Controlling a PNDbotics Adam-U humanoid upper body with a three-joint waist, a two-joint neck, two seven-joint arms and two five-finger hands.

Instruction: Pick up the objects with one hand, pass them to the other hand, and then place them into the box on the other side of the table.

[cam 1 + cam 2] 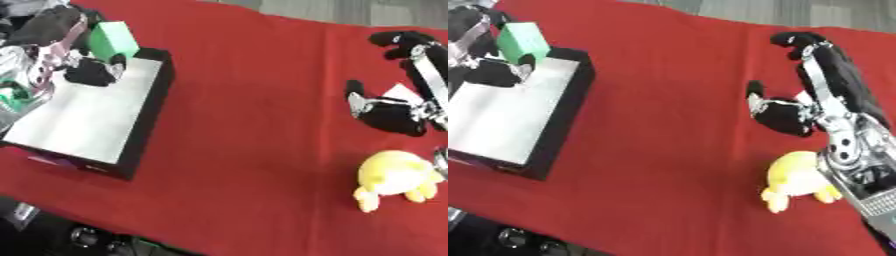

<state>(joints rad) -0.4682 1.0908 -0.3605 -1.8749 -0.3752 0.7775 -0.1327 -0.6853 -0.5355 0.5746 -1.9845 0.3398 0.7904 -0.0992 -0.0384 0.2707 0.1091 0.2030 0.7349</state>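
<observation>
My left hand (61, 30) is at the top left, its fingers and thumb curled round a green block (114, 40). It holds the block over the far corner of a black box (150, 112) with a pale silver floor. On the right, my right hand (833, 75) hovers open over the red cloth, fingers pointing away and thumb spread to the left. A small white thing (401, 92) peeks out from under it. A yellow plush toy (398, 177) lies on the cloth just nearer than that hand, apart from it.
A red cloth (254, 125) covers the table between the box and the right hand. The table's near edge runs along the bottom left, with dark equipment (79, 235) below it. Grey floor shows past the far edge.
</observation>
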